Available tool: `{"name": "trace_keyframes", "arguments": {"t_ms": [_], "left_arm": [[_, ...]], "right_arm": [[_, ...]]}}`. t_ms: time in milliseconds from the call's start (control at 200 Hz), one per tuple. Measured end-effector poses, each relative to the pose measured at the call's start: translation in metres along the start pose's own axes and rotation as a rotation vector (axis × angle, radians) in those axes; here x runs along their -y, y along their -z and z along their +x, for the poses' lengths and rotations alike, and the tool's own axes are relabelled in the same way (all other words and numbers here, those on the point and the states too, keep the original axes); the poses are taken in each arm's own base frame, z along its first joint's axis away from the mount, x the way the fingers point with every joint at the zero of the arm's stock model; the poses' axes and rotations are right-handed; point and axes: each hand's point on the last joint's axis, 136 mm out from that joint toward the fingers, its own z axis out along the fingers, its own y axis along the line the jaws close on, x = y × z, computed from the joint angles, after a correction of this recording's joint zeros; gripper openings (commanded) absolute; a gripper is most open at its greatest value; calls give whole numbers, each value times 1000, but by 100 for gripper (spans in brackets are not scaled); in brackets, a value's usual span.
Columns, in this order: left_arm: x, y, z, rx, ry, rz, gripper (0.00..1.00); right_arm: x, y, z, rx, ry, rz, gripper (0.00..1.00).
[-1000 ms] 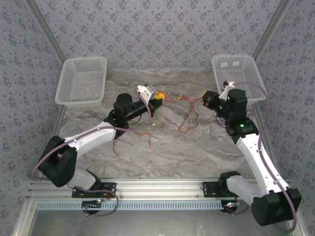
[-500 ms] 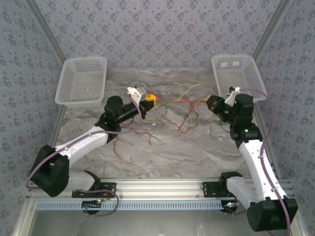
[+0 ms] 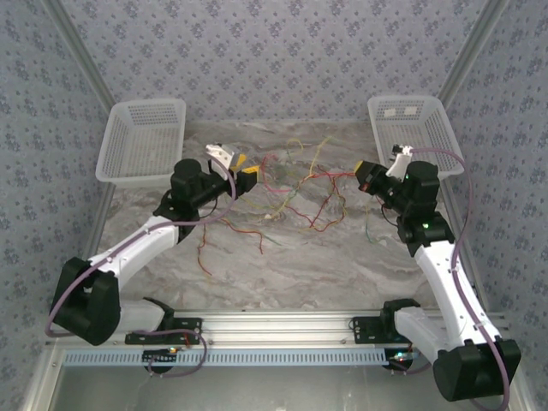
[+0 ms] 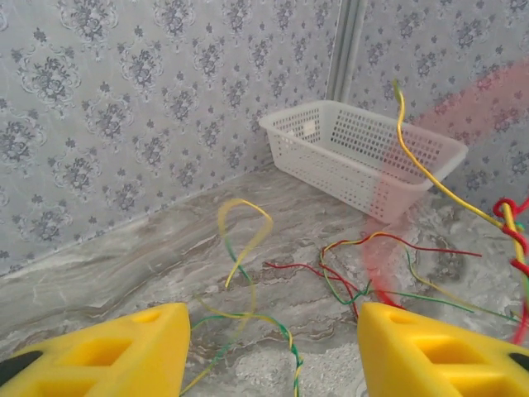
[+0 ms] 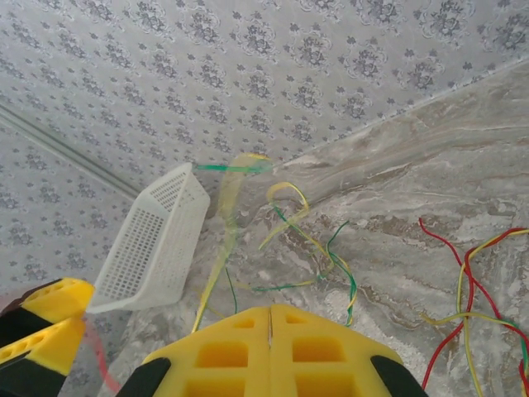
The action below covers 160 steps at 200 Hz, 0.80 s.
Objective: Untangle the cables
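Roughly at the middle of the marble table lie the cables, a loose snarl of red, yellow, green and orange strands. Some arch up off the surface, and a few red ends trail toward seven o'clock. A green strand lies apart at about four o'clock.

At three o'clock of the tangle sits the right gripper. In its wrist view its yellow fingers are pressed together with only a hairline seam between them. In the overhead view a strand runs straight to the gripper's tip, so it appears pinched there. Beyond the fingers, red and yellow wires cross on the marble.

At nine o'clock is the left gripper. Its wrist view shows the yellow fingers spread wide with nothing clamped, and a green-yellow wire passes through the gap.

Farther out, a white mesh basket stands at ten o'clock and a second basket at two o'clock, both against the patterned back wall.
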Motion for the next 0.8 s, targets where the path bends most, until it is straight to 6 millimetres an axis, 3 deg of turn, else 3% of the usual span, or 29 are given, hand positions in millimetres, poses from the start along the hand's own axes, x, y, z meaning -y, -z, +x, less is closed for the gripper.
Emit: {"name": "trace_keyframes", "arguments": {"t_ms": [45, 115, 215, 385, 570, 800], "left_arm": [[3, 3, -5, 10, -5, 2, 58], [13, 8, -14, 30, -22, 16, 71], [44, 13, -25, 53, -70, 78, 79], [99, 1, -14, 4, -120, 218, 82], [99, -23, 24, -103, -102, 236, 84], [118, -53, 39, -157, -124, 287, 86]], "right_arm": [[-1, 0, 0, 3, 6, 4, 0], [-1, -1, -1, 11, 9, 13, 0], [0, -1, -2, 21, 10, 32, 0], [1, -2, -3, 34, 4, 53, 0], [1, -2, -2, 38, -15, 58, 0], [4, -1, -6, 62, -65, 85, 0]]}}
